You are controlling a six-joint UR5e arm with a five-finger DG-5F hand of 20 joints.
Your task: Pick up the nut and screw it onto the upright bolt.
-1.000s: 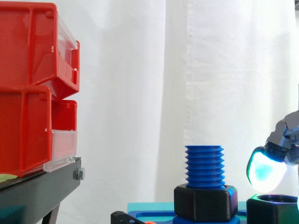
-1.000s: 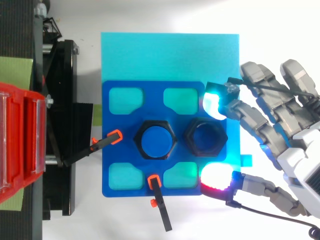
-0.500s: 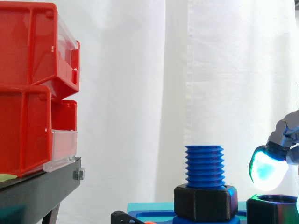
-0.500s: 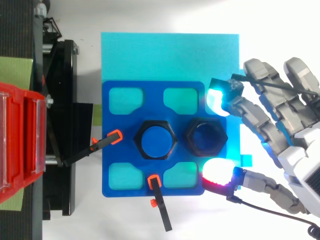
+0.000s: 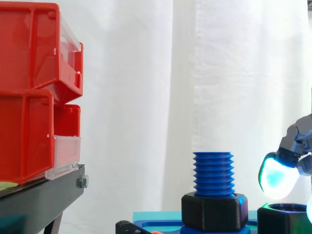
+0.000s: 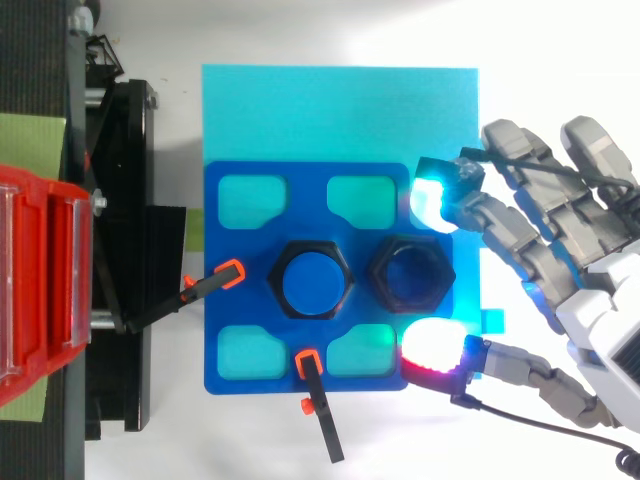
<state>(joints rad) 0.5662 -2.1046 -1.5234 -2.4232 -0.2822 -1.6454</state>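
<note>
A blue threaded bolt [image 5: 213, 173] stands upright on the blue plate [image 6: 228, 290], with a black hex collar [image 5: 214, 211] round its base. The loose black nut [image 6: 412, 275] lies on the plate just right of the bolt, also at the lower right of the side view [image 5: 285, 220]. My hand [image 6: 560, 250] reaches in from the right, open, its fingers spread. A cyan-glowing fingertip [image 6: 430, 198] hovers beyond the nut's far side and a red-white thumb pad [image 6: 432, 350] on its near side. Neither touches the nut. In the side view the cyan pad [image 5: 278, 176] hangs just above the nut.
The blue plate rests on a cyan sheet [image 6: 340, 110] and is held by black clamps with orange tips [image 6: 231, 273] at its left and front edges. Red bins [image 5: 34, 92] on a black stand [image 6: 110, 250] rise to the left. A white curtain hangs behind.
The hand drifted slightly right, then came back a little toward the nut. Its fingers stay spread; the nut and bolt have not moved.
</note>
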